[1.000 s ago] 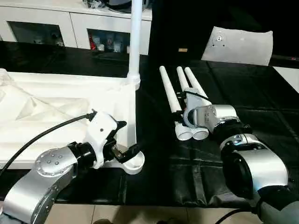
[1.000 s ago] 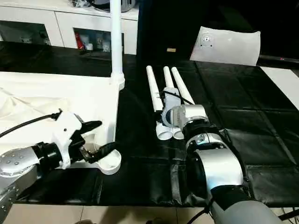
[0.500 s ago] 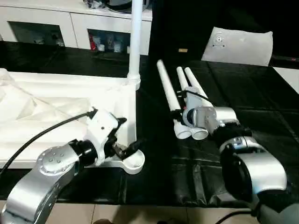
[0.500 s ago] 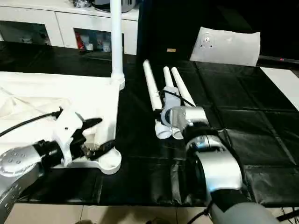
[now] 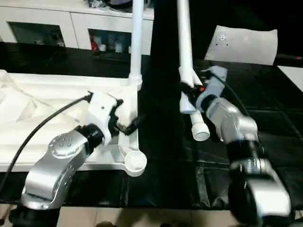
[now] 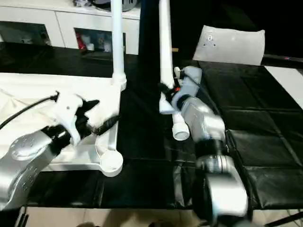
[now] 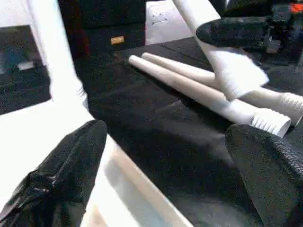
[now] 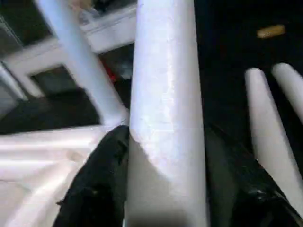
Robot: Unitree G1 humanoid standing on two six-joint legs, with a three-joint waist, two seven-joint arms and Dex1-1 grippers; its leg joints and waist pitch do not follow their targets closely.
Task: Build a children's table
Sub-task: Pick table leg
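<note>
The white table top [image 5: 61, 87] lies upside down on the left. One leg [image 5: 137, 42] stands upright in its far right corner socket, and the near right socket [image 5: 134, 162] is bare. My left gripper [image 5: 129, 112] hovers open over the top's right edge, holding nothing. Its black fingers [image 7: 71, 161] spread wide in the left wrist view. My right gripper [image 5: 191, 89] is shut on a second leg [image 5: 185, 42] and holds it nearly upright above the black table. That leg [image 8: 165, 118] sits between its black fingers [image 8: 102, 175]. Two more legs [image 7: 199, 90] lie on the black cloth.
A white cabinet [image 5: 71, 23] with dark openings runs along the back. A white panel like a chair back stands at the far right. Crumpled clear plastic [image 5: 23, 104] rests inside the table top. The black-covered table [image 5: 270, 104] ends close in front of me.
My right gripper has lifted one leg off the pile and swung it from lying flat to nearly upright. My left gripper has drawn back from the near corner socket along the top's right edge.
</note>
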